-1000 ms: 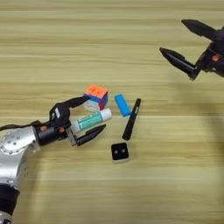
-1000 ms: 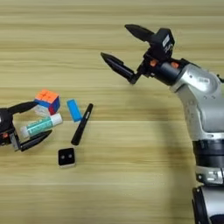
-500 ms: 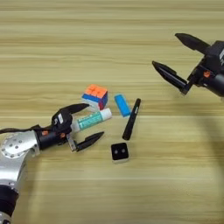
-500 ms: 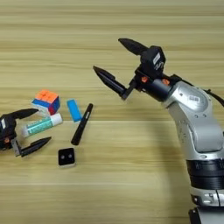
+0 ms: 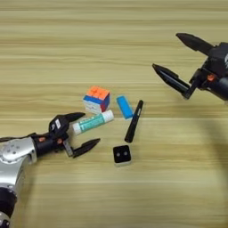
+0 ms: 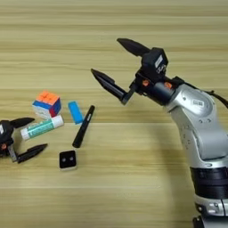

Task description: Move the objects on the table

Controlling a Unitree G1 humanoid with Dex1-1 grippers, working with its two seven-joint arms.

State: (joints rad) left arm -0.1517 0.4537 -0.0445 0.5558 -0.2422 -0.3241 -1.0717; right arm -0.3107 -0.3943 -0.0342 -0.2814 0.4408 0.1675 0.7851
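While your left gripper (image 5: pixel 81 132) sits low on the table (image 5: pixel 111 40) at the left, its two black fingers are spread wide and hold nothing. One finger points up toward the capped end of the glue stick (image 5: pixel 92 123), and the other lies lower, aimed right and slightly up. The tip of the upper finger is just beside the glue stick's left end; whether it touches is hard to tell from here.

You have the small things gathered in a loose cluster at centre left. The puzzle cube (image 5: pixel 97 99) stands farthest back, with its orange face up. The glue stick lies on its side just in front of the cube, slanting up to the right, its white cap toward the blue block (image 5: pixel 124 107). That blue block lies flat just right of the cube, angled. The black marker (image 5: pixel 134 121) lies beside the blue block on its right, running from upper right to lower left, close to it but apart. The black square block, white-rimmed with two dots on top, sits alone in front of the marker's lower end, near but not touching.

Your right gripper (image 6: pixel 109 63) hangs over bare table, well to the right of the cluster and behind it. Its fingers are spread wide apart, one high and one low, pointing left, with nothing between them.
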